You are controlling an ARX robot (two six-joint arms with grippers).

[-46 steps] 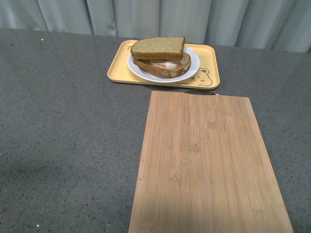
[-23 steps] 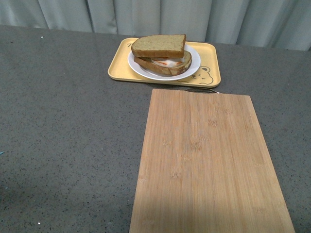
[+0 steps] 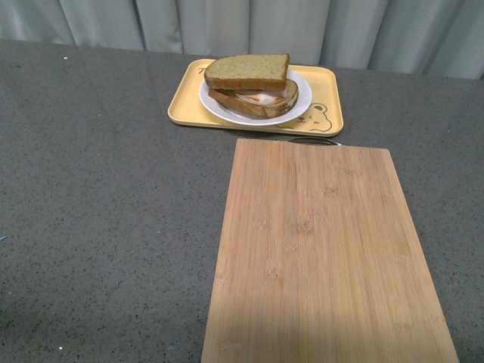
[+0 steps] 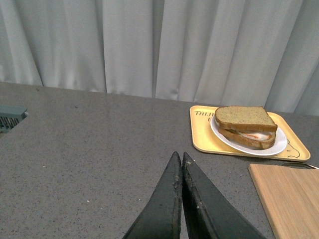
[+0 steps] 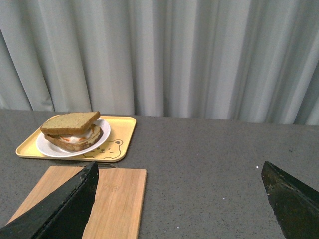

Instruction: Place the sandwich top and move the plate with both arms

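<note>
The sandwich top [image 3: 247, 71], a plain tan-brown bread slice, lies on the lower slice with egg [image 3: 257, 100] on the white plate [image 3: 302, 97]. The plate stands on the yellow bear tray [image 3: 327, 113] at the back of the table. The sandwich top also shows in the left wrist view [image 4: 244, 118] and the right wrist view [image 5: 70, 122]. Neither arm shows in the front view. My left gripper [image 4: 181, 158] is shut and empty, well short of the tray. My right gripper [image 5: 179, 172] is wide open and empty above the grey table, right of the board.
A bamboo cutting board [image 3: 325, 249] lies on the grey table in front of the tray. A grey curtain [image 3: 242, 23] hangs behind the table. A teal object [image 4: 10, 117] sits at the table's far left edge in the left wrist view.
The front view has shifted very slightly. The sandwich, plate and tray have not moved.
</note>
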